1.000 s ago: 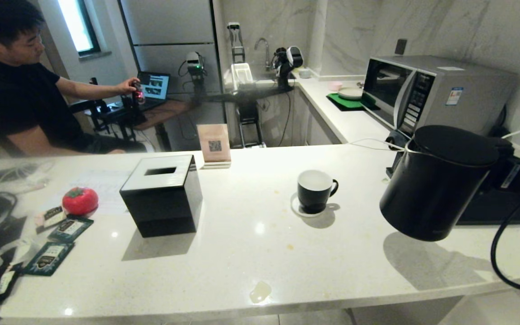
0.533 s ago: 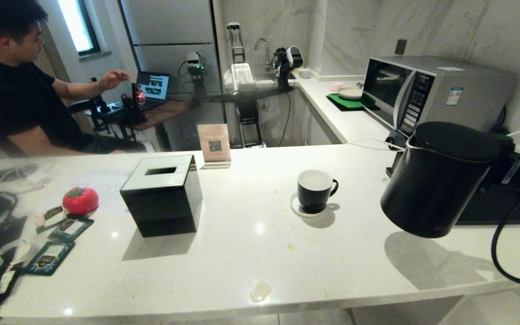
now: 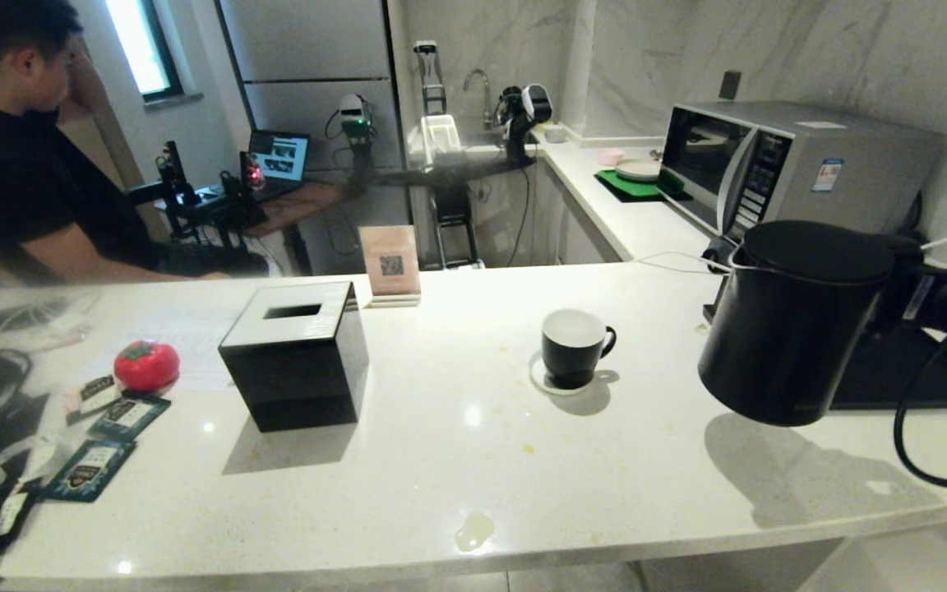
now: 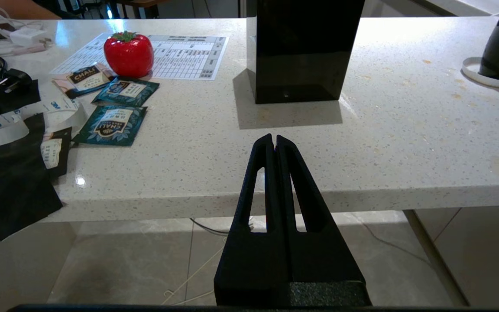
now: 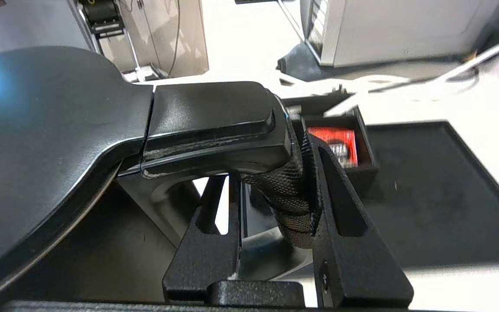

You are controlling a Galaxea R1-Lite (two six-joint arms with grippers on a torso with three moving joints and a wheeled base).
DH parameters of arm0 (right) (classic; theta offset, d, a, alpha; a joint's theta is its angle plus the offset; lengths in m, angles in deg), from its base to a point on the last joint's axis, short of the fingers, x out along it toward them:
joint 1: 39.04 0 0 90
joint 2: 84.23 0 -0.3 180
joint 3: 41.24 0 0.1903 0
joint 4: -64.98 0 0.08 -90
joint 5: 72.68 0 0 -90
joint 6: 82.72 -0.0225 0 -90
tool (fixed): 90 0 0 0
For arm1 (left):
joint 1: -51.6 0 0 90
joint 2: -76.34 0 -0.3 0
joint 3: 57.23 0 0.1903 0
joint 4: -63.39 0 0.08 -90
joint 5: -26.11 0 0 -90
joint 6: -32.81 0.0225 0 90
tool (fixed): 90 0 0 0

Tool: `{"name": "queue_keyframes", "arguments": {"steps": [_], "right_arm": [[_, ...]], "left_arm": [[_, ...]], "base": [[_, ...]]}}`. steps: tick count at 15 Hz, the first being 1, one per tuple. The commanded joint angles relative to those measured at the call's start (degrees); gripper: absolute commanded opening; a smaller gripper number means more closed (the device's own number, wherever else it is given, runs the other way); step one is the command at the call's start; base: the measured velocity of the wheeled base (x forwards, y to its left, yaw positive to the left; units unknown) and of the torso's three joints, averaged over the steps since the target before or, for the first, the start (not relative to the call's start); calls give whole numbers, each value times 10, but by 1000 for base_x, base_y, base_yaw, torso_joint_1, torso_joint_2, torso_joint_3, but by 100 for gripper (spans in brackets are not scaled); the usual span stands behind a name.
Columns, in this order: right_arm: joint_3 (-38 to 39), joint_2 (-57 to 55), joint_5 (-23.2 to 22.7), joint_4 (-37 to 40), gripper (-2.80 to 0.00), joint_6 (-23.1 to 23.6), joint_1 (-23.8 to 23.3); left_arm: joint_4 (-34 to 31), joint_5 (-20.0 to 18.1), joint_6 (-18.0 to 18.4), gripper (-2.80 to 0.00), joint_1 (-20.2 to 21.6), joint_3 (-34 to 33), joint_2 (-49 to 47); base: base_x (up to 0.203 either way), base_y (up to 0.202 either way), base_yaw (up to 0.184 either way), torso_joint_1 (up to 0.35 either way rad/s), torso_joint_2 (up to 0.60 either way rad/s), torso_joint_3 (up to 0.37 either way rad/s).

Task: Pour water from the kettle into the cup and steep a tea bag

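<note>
The tall black kettle [image 3: 794, 329] hangs in the air over the right side of the counter, leaning a little, with its shadow below it. My right gripper [image 5: 271, 160] is shut on its loop handle [image 5: 295, 199], and the lid [image 5: 37, 130] fills the left part of the wrist view. The small black cup [image 3: 572, 345], white inside, stands on a white coaster [image 3: 541, 380] to the kettle's left, a clear gap away. Tea bag packets [image 4: 111, 123] lie at the counter's left end. My left gripper [image 4: 274, 138] is shut and empty, parked higher than the counter top.
A black cube tissue box [image 3: 297, 353] stands mid-counter, with a red tomato-shaped object [image 3: 146, 364] to its left. A microwave [image 3: 786, 168] and a black mat [image 3: 893, 378] sit behind the kettle. A person [image 3: 21, 181] sits beyond the counter's far left.
The kettle has risen slightly and stands a bit more upright in my right gripper. The person's hand has left the desk by the laptop and gone up to the head.
</note>
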Motion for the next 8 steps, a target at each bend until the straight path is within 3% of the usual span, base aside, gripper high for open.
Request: {"name": "queue_keyframes", "arguments": {"steps": [1, 8], "right_arm": [[-23, -18, 0, 15, -280, 6, 1], [-105, -54, 54, 108, -280, 14, 31]], "left_arm": [[0, 1, 0, -280, 0, 0, -1], [0, 0, 0, -280, 0, 0, -1]], "base": [[0, 0, 0, 0, 0, 0], [0, 0, 0, 0, 0, 0]]}}
